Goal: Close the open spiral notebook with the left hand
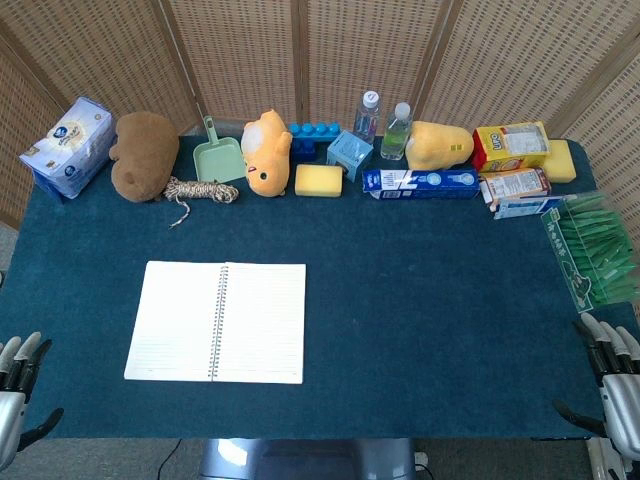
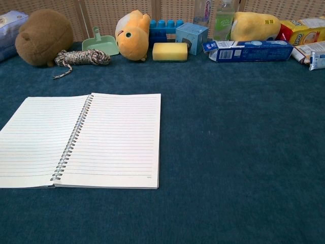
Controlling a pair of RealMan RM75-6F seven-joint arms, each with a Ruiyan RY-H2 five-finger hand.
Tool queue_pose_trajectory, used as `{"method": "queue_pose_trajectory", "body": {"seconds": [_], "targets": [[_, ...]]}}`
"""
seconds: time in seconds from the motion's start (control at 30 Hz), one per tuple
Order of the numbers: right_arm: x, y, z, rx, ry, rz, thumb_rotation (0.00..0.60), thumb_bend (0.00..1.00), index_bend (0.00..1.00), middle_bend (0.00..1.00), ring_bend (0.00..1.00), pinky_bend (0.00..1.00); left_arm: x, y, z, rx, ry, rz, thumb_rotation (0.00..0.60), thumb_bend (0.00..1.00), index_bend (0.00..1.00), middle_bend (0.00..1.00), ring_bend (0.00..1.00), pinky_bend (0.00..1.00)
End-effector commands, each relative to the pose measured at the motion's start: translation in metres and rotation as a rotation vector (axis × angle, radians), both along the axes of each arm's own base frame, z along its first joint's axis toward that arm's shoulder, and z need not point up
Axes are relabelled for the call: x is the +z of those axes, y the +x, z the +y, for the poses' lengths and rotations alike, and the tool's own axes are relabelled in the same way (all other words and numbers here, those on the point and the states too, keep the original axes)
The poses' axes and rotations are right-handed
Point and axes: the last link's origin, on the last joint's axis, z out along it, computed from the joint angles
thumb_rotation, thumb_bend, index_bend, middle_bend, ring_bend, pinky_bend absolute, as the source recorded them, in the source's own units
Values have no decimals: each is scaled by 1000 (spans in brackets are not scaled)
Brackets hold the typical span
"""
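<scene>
The spiral notebook [image 1: 216,321] lies open and flat on the blue table cloth, left of centre, both lined pages showing and the wire spine [image 1: 218,320] running down its middle. The chest view shows the same notebook [image 2: 86,140] close up at the left. My left hand [image 1: 18,392] hangs at the table's front left corner, well left of the notebook, fingers apart and holding nothing. My right hand [image 1: 612,372] sits at the front right corner, also empty with fingers spread. Neither hand appears in the chest view.
Along the back edge stand a tissue pack [image 1: 68,146], brown plush [image 1: 142,154], rope coil [image 1: 200,190], green dustpan [image 1: 219,155], orange plush [image 1: 267,151], yellow sponge [image 1: 319,180], blue blocks [image 1: 315,135], two bottles [image 1: 382,125], boxes [image 1: 420,182]. A green packet [image 1: 590,250] lies at right.
</scene>
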Motion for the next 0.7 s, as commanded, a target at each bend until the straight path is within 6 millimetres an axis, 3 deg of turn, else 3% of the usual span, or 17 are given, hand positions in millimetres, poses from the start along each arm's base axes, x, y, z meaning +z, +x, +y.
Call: {"method": "queue_pose_trajectory", "body": {"seconds": [0.03, 0.47, 0.7], "targets": [[0, 0, 0, 0, 0, 0, 600, 0, 0, 0, 0, 0, 0, 0, 0, -1, -3, 1, 600, 144, 0, 0, 0, 0], [2, 0, 0, -5, -3, -11, 600, 0, 0, 0, 0, 0, -5, -1, 1, 16, -76, 18, 600, 146, 0, 0, 0, 0], [2, 0, 0, -10, 4, -18, 600, 0, 0, 0, 0, 0, -12, 6, 20, 2, -239, 89, 600, 147, 0, 0, 0, 0]]}}
